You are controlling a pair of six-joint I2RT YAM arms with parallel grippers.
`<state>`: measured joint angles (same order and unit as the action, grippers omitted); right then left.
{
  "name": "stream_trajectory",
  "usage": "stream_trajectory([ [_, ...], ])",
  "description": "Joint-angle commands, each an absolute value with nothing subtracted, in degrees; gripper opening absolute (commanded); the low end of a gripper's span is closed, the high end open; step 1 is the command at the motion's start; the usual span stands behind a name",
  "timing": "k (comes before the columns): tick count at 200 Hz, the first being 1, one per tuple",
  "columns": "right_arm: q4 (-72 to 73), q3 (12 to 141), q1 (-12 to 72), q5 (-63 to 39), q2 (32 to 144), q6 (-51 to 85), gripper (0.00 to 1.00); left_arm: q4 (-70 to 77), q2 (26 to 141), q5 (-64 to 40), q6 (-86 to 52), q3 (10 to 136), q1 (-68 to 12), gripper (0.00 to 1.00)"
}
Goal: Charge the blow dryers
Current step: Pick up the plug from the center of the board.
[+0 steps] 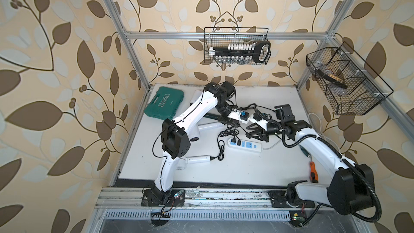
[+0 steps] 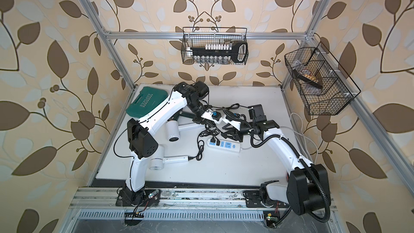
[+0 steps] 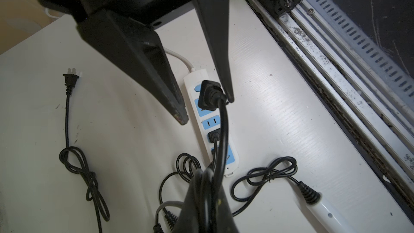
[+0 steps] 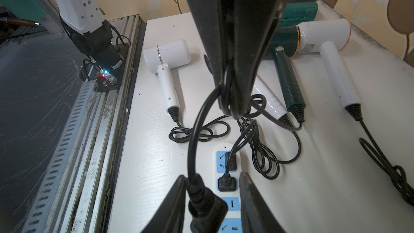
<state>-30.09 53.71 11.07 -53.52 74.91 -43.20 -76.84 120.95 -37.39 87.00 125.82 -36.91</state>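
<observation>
Four blow dryers lie on the white table (image 1: 246, 171) with their handles pointing toward a white power strip (image 1: 245, 145) with blue sockets. The front white blow dryer (image 4: 167, 57) lies nearest the arms' rail. The second white blow dryer (image 4: 271, 101) is largely hidden behind the left tool. The dark green blow dryer (image 4: 289, 81) lies just beside it, and the far white blow dryer (image 4: 324, 34) lies toward the back wall, near a teal case (image 1: 164, 103). The left tool (image 4: 234, 108) hangs between the dryers' handles and the strip, jaws pressed together on a bunched loop of black cord (image 4: 190, 144). From that bunch the cord runs down to a black plug (image 3: 209, 94), which hangs well above the strip between the two fingers of the right tool (image 3: 206, 109). The right tool's jaws stand apart. The plug touches one finger (image 3: 225, 81), and a gap separates it from the other. On the strip, a first seated plug (image 4: 230, 160) and a second seated plug (image 4: 226, 183) sit in neighbouring sockets on the dryers' side of the right tool. A loose plug (image 3: 71, 79) lies flat on the table, well apart from both tools, its cord tied in a small bundle.
</observation>
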Motion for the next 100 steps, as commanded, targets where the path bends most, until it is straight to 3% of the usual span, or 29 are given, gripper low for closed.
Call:
stream_trajectory([
  [1, -35.93, 56.87, 11.42, -58.53, 77.08, -49.04, 0.37, -79.76, 119.53, -39.55, 89.99, 127.09, -37.57, 0.00],
  [63, -48.06, 63.22, 12.69, -63.88, 81.90, -58.73, 0.24, -79.62, 118.97, -39.68, 89.78, 126.61, -37.59, 0.00],
  [100, -49.84, 63.59, 13.69, -63.94, 82.24, -59.70, 0.00, -78.60, 118.99, -38.98, 89.22, 126.22, -37.60, 0.00],
])
